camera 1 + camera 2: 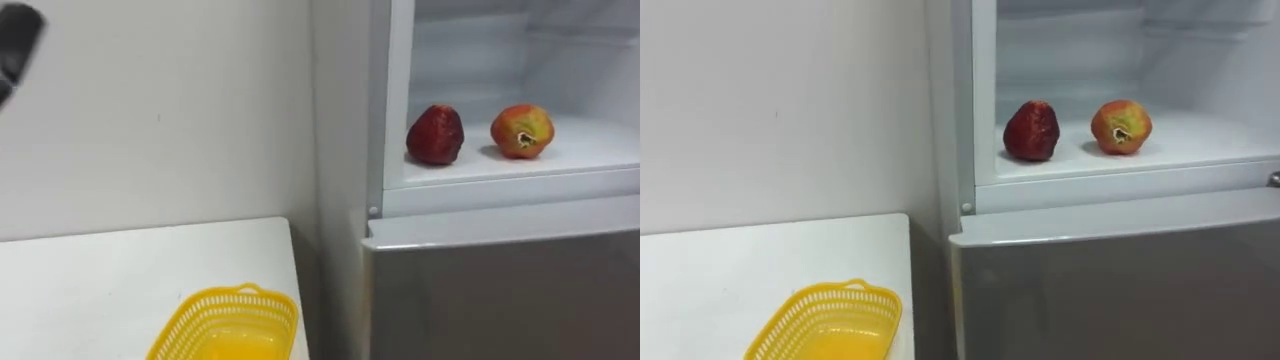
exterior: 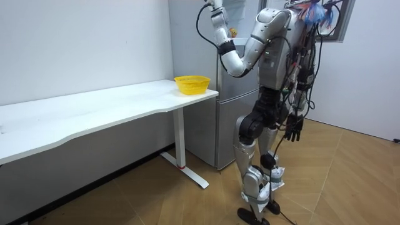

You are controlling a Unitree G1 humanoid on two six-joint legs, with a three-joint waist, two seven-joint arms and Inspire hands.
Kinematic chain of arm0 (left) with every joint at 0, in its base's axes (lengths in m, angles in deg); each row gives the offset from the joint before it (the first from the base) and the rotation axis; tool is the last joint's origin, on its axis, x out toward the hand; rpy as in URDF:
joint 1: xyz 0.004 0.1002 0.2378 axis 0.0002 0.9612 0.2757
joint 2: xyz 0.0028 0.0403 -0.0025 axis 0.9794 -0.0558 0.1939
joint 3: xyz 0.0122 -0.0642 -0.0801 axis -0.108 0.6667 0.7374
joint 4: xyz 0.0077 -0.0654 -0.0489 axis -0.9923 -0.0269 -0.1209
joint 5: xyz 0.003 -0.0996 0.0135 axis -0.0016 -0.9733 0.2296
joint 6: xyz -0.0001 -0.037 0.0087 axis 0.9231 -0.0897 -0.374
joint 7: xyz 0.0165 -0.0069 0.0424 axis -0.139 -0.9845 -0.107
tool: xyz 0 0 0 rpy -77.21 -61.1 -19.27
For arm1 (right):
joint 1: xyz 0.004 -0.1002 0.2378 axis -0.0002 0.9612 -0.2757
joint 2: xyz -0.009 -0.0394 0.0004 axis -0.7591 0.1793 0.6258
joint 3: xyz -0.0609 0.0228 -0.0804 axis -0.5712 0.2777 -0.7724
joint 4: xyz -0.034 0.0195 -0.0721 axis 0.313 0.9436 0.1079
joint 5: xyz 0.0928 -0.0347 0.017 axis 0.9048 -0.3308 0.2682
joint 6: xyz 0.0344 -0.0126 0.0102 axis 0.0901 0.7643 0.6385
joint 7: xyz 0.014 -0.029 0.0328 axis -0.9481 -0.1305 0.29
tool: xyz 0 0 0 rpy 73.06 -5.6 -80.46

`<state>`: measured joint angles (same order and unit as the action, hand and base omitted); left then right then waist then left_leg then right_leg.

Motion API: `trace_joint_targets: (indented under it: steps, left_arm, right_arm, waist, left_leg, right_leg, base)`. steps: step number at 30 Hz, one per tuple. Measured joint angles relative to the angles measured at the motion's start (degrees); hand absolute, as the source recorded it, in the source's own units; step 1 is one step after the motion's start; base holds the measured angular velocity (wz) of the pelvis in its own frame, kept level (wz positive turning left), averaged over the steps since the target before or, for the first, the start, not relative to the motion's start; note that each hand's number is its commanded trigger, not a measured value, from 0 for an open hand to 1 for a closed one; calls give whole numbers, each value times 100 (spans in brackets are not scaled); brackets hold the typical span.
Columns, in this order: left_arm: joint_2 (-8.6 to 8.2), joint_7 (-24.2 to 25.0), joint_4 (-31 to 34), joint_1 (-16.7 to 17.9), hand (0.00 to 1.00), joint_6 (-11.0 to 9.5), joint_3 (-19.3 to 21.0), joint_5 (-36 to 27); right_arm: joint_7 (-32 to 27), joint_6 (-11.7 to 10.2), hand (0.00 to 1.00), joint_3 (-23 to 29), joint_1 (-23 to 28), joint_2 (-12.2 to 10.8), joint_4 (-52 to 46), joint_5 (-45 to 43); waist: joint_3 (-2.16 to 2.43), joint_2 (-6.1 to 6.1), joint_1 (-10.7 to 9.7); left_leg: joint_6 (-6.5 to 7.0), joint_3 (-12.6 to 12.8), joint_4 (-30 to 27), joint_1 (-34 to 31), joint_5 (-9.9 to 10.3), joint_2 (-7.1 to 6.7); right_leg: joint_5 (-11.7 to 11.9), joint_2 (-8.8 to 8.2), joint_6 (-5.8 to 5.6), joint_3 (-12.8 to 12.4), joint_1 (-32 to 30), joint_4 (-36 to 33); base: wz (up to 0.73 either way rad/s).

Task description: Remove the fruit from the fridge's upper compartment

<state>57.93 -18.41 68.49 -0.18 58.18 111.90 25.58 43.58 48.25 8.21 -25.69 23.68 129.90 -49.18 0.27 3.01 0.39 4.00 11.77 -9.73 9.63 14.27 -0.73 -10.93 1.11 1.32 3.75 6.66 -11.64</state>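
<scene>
Dark red fruit (image 1: 435,135): it sits on the white shelf (image 1: 590,152) of the open upper fridge compartment, near the front edge on my left side, where I judge it the easier one to reach.
Red-and-yellow fruit (image 1: 522,131): it is on the same shelf, just beside the dark one but not touching it, a little further to my right.
Yellow basket (image 1: 240,293): it stands empty at the desk (image 1: 100,290) corner nearest the fridge, probably waiting for whatever comes out.
Left robot hand (image 2: 211,7): my arm is raised high by the top of the fridge, perhaps at the upper door. I cannot tell how the fingers are set.
Right robot hand (image 2: 294,132): it hangs by my hip with fingers loose, carrying nothing.
Stance: I stand upright facing the fridge, with the desk on my left.
Lower fridge door (image 1: 500,290): closed.
Count: two fruits, one basket, one desk, one shelf in use.
Progress: by my reckoning nothing is retrieved yet, as both fruits lie untouched.
</scene>
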Motion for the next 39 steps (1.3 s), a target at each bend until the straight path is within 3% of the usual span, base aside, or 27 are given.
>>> trace_joint_targets:
  steps: [5,9,12,16,21,24,27,30,33,37,39]
  left_arm:
    - [1,-812,-48,293,0,-339,435,363]
    - [5,-1297,-242,694,0,-452,982,372]
    - [5,-1448,-490,1226,0,-460,1276,371]
    - [4,-1653,-1077,1739,0,-393,1290,361]
    - [-24,-1735,-2026,2360,0,-227,1066,-585]
    - [-246,-1746,-2892,2673,0,-61,894,-1045]
    - [-463,-1596,-4502,3006,0,300,311,-1852]
    - [-578,-1416,-5471,3160,0,519,-168,-2355]
    - [-645,-888,-7128,3133,0,808,-911,-2509]
    - [-788,-234,-8837,3009,0,1051,-1293,-2698]
    - [-858,184,-9794,2933,0,1251,-1359,-2685]
  right_arm:
    - [-37,-21,0,0,-3,-14,7,-39]
    - [-128,-11,0,22,26,-21,-26,-91]
    - [-111,16,0,43,112,-25,-166,-253]
    - [-107,137,0,21,22,10,-175,-253]
    - [-57,235,0,-85,-105,12,-215,-242]
    - [-64,406,0,-34,-145,13,-366,-260]
    - [-61,567,0,-160,-221,9,-428,-319]
    - [28,687,0,-209,-250,-1,-437,-323]
    - [79,793,0,-193,-277,0,-418,-350]
    - [143,820,0,-190,-311,-3,-411,-561]
    - [145,897,0,-183,-312,-50,-387,-628]
  waist:
    - [1,35,38]
    - [-10,7,134]
    - [-21,-19,183]
    - [-29,-37,194]
    - [-29,-31,303]
    - [-26,-26,315]
    - [-20,-63,309]
    - [0,-143,292]
    - [14,-235,292]
    - [6,-250,247]
    - [-29,-289,240]
  left_leg:
    - [-5,-116,7,2,2,-3]
    - [-22,-115,-8,-7,-2,-14]
    - [-26,-174,-12,-5,-4,-26]
    - [-23,-318,-97,-91,-4,-57]
    - [-18,-499,-94,-113,-4,-97]
    - [-15,-560,-89,-111,-7,-105]
    - [-18,-642,-86,-142,-5,-117]
    - [-22,-687,-74,-130,-6,-115]
    - [-25,-762,-98,-134,-3,-115]
    - [-27,-759,-64,-95,34,-106]
    - [-26,-719,-40,-15,37,-96]
  right_leg:
    - [-13,-10,1,118,60,2]
    - [-77,-48,30,128,28,-1]
    - [-104,-64,31,192,43,0]
    - [-111,-86,20,311,39,21]
    - [-126,-99,15,376,17,10]
    - [-150,-101,14,427,22,-10]
    - [-186,-112,28,463,9,-13]
    - [-196,-119,32,502,52,-7]
    - [-195,-127,32,577,90,1]
    - [-197,-121,30,575,162,12]
    - [-197,-112,30,511,214,10]
  base:
    - [11]
    - [0]
    - [9]
    - [18]
    - [5]
    - [8]
    - [7]
    - [10]
    - [10]
    - [0]
    - [-8]
